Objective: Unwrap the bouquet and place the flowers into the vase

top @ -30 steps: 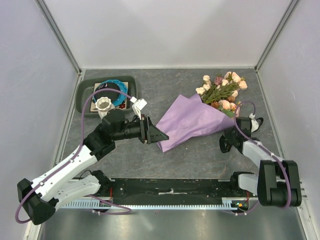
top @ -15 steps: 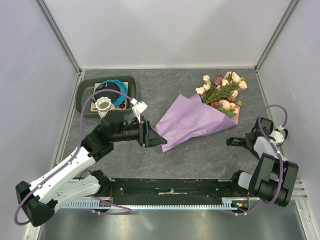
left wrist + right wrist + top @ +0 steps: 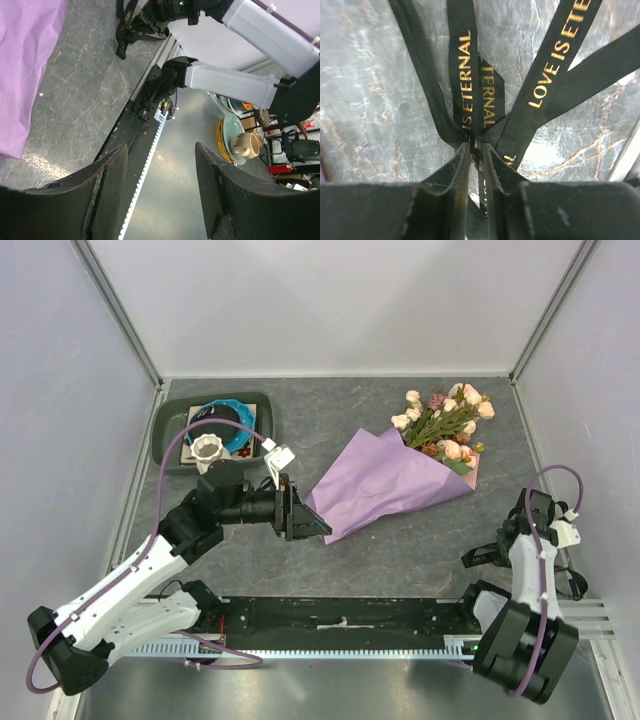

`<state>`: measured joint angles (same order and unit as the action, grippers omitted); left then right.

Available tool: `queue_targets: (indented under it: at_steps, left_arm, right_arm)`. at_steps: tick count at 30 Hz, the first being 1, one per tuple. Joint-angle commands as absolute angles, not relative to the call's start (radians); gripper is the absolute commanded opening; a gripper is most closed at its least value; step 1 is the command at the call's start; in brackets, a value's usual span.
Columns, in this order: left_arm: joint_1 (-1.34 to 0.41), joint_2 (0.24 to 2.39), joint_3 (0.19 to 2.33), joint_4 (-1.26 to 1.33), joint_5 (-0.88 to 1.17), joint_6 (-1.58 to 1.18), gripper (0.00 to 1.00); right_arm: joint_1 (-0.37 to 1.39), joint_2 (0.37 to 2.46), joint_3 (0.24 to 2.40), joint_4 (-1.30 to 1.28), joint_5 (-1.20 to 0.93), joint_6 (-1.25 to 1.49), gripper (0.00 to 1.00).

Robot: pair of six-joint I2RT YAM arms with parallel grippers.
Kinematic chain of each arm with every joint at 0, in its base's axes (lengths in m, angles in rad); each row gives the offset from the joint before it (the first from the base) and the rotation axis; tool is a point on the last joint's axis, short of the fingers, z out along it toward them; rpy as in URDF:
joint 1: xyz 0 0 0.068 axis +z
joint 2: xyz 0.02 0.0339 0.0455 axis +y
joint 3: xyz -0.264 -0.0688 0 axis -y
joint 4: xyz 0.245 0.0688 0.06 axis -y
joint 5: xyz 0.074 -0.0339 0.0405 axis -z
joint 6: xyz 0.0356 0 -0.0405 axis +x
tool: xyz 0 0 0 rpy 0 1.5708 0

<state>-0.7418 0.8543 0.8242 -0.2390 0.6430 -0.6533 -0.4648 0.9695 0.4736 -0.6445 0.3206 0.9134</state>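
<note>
Bouquet (image 3: 392, 472) lies flat, wrapped. Left gripper (image 3: 305, 521) at bouquet's lower-left tip, jaws apart, empty. Right gripper (image 3: 476, 147) well right of bouquet, black ribbon (image 3: 470, 75) in narrow finger gap; whether clamped, cannot tell. Vase (image 3: 208, 450) stands far left of bouquet.

Matt lilac paper wrap (image 3: 380, 485), woven black ribbon (image 3: 462, 75), gold lettering, veined stone-look tabletop (image 3: 400, 550)

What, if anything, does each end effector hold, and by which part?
Left end effector: open, nothing. Right end effector: black ribbon between its tips at the knot; jaws barely parted, so grip uncertain.
</note>
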Motion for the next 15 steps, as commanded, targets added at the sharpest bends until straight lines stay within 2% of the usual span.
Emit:
queue_targets:
  at_steps: [1, 3, 4, 6, 7, 8, 11, 14, 15]
  left_arm:
    - [-0.744, 0.828, 0.871, -0.247, 0.657, -0.614, 0.66]
    - [-0.744, 0.828, 0.871, -0.256, 0.649, -0.615, 0.67]
    - [-0.744, 0.833, 0.870, -0.259, 0.635, -0.615, 0.70]
    - [-0.744, 0.838, 0.868, -0.268, 0.620, -0.612, 0.77]
    - [-0.744, 0.842, 0.865, -0.271, 0.600, -0.611, 0.82]
    - [-0.744, 0.845, 0.864, -0.278, 0.589, -0.609, 0.86]
    - [-0.742, 0.880, 0.861, -0.279, 0.551, -0.597, 0.93]
    - [-0.727, 0.943, 0.870, -0.284, 0.491, -0.571, 0.93]
    - [-0.718, 0.965, 0.874, -0.282, 0.476, -0.566, 0.93]
  right_arm:
    - [-0.468, 0.833, 0.506, -0.696, 0.357, 0.905, 0.37]
    - [-0.466, 0.821, 0.543, -0.690, 0.344, 0.882, 0.45]
    - [-0.460, 0.822, 0.564, -0.699, 0.360, 0.856, 0.55]
    - [-0.434, 0.818, 0.633, -0.719, 0.393, 0.833, 0.65]
    - [-0.423, 0.810, 0.655, -0.727, 0.406, 0.821, 0.74]
    - [-0.408, 0.804, 0.676, -0.736, 0.435, 0.812, 0.79]
    - [-0.315, 0.796, 0.739, -0.735, 0.459, 0.818, 0.84]
    - [-0.131, 0.853, 0.804, -0.733, 0.512, 0.824, 0.85]
    - [-0.007, 0.880, 0.837, -0.723, 0.543, 0.806, 0.85]
